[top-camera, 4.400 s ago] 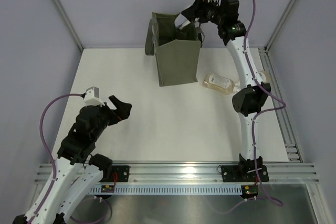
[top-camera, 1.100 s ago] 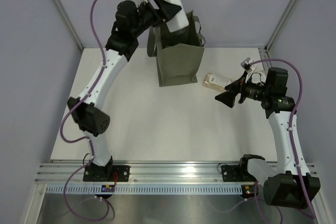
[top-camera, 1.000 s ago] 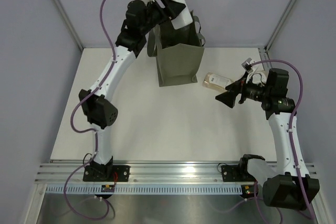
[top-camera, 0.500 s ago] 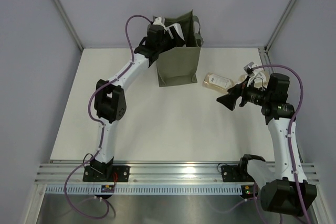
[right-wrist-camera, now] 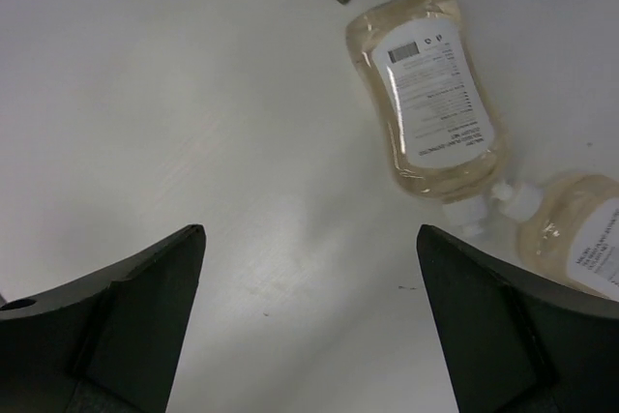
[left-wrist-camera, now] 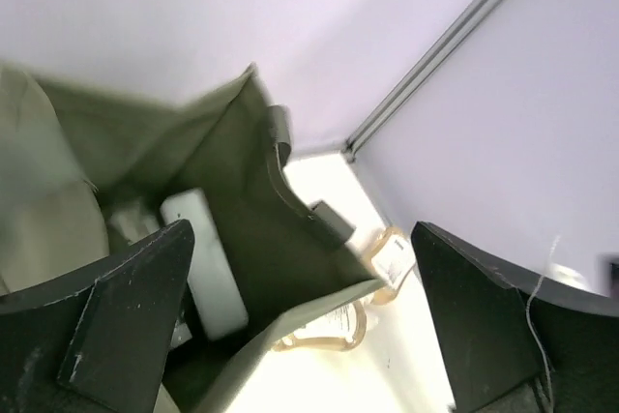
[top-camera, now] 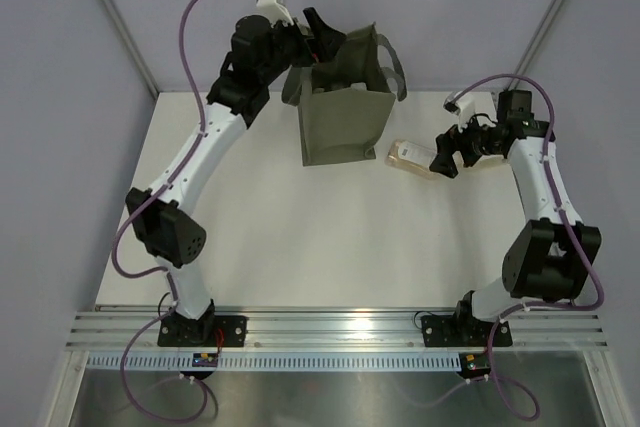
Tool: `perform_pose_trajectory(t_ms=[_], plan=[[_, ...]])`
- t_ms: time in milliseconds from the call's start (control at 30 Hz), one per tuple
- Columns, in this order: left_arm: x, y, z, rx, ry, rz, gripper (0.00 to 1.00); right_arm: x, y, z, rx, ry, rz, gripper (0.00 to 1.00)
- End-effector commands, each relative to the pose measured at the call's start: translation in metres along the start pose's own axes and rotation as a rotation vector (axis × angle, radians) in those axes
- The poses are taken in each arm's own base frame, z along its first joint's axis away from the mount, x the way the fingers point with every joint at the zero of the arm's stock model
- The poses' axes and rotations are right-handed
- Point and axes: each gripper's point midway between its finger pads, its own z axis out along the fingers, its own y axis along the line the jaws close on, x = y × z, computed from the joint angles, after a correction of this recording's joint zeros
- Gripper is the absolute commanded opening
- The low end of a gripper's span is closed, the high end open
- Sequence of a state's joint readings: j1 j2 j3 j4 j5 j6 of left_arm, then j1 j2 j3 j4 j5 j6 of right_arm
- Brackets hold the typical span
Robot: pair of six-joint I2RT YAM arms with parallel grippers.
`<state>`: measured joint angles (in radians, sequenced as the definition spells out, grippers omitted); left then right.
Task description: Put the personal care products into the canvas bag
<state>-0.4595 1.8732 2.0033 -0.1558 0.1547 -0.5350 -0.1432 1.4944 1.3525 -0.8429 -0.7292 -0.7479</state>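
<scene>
With right gripper (right-wrist-camera: pixel 309 239) spread above the pouch (right-wrist-camera: pixel 426 94) at 3 o'clock of the bag (top-camera: pixel 340 127), might clip the second pouch (right-wrist-camera: pixel 580 229) alongside and drag or drop both.

The white table (top-camera: pixel 270 237) carries the olive canvas bag (top-camera: pixel 340 129), which stands upright near the far edge. Just to its right, a beige pouch (right-wrist-camera: pixel 430 94) lies flat, and a second pouch (right-wrist-camera: pixel 580 229) lies beside it, cap ends close together.
</scene>
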Motion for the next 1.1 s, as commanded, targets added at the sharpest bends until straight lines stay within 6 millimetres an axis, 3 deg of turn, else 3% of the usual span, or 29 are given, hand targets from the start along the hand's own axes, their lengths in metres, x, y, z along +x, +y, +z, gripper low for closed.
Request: perform_pose_trajectory(t_ms=[0, 33, 67, 100, 133, 167, 200, 233, 267, 300, 333, 367, 400, 433, 467, 500, 533, 567, 700, 867, 1067], plan=[[-0.037, -0.027, -0.041, 0.067, -0.078, 0.148, 0.99, 0.019, -0.037, 0.025, 0.030, 0.164, -0.193, 0.99], [-0.037, -0.026, -0.050, 0.064, -0.074, 0.183, 0.99, 0.015, -0.046, 0.033, 0.055, 0.186, -0.221, 1.00], [-0.051, -0.037, -0.072, 0.074, -0.107, 0.204, 0.99, 0.016, -0.051, 0.040, 0.058, 0.199, -0.231, 1.00], [-0.034, -0.026, -0.078, 0.049, -0.066, 0.209, 0.99, 0.016, -0.054, 0.049, 0.051, 0.212, -0.249, 1.00], [-0.029, -0.022, -0.090, 0.031, -0.054, 0.226, 0.99, 0.021, -0.065, 0.062, 0.059, 0.245, -0.255, 0.99], [-0.043, -0.032, -0.118, 0.041, -0.092, 0.242, 0.99, 0.018, -0.063, 0.073, 0.046, 0.257, -0.276, 1.00], [-0.037, -0.030, -0.130, 0.034, -0.082, 0.247, 0.99, 0.020, -0.067, 0.080, 0.047, 0.271, -0.282, 1.00], [-0.006, -0.010, -0.138, -0.002, -0.015, 0.247, 0.99, 0.022, -0.077, 0.091, 0.054, 0.287, -0.285, 0.99], [-0.011, -0.018, -0.167, 0.008, -0.046, 0.257, 0.99, 0.016, -0.071, 0.103, 0.038, 0.288, -0.302, 0.99], [-0.001, -0.013, -0.180, -0.004, -0.035, 0.259, 0.99, 0.026, -0.075, 0.117, 0.019, 0.313, -0.278, 0.99], [0.036, 0.011, -0.188, -0.046, 0.032, 0.249, 0.99, 0.015, -0.083, 0.120, 0.035, 0.301, -0.286, 1.00], [0.044, 0.018, -0.201, -0.068, 0.034, 0.249, 0.99, 0.015, -0.086, 0.125, 0.035, 0.307, -0.276, 0.99], [0.041, 0.013, -0.227, -0.066, -0.004, 0.253, 0.99, 0.017, -0.090, 0.130, 0.034, 0.317, -0.274, 0.99], [0.050, 0.019, -0.239, -0.082, -0.001, 0.243, 0.99, 0.020, -0.094, 0.138, 0.027, 0.333, -0.269, 0.99], [0.078, 0.037, -0.247, -0.123, 0.046, 0.228, 0.99, 0.020, -0.095, 0.141, 0.021, 0.338, -0.275, 1.00], [0.078, 0.033, -0.268, -0.118, 0.018, 0.221, 0.99, 0.030, -0.094, 0.150, 0.001, 0.366, -0.263, 0.99], [0.087, 0.036, -0.277, -0.125, 0.020, 0.193, 0.99, 0.030, -0.095, 0.152, 0.000, 0.373, -0.272, 0.99], [0.109, 0.046, -0.283, -0.135, 0.054, 0.171, 0.99, 0.032, -0.097, 0.155, -0.003, 0.386, -0.276, 1.00], [0.136, 0.054, -0.311, -0.145, 0.052, 0.092, 0.99, 0.055, -0.092, 0.169, -0.050, 0.457, -0.236, 0.99], [0.140, 0.055, -0.323, -0.147, -0.001, 0.022, 0.99, 0.060, -0.097, 0.172, -0.030, 0.497, -0.200, 1.00], [0.141, 0.049, -0.318, -0.131, 0.045, 0.010, 0.99, 0.078, -0.090, 0.164, -0.026, 0.629, -0.195, 0.99]])
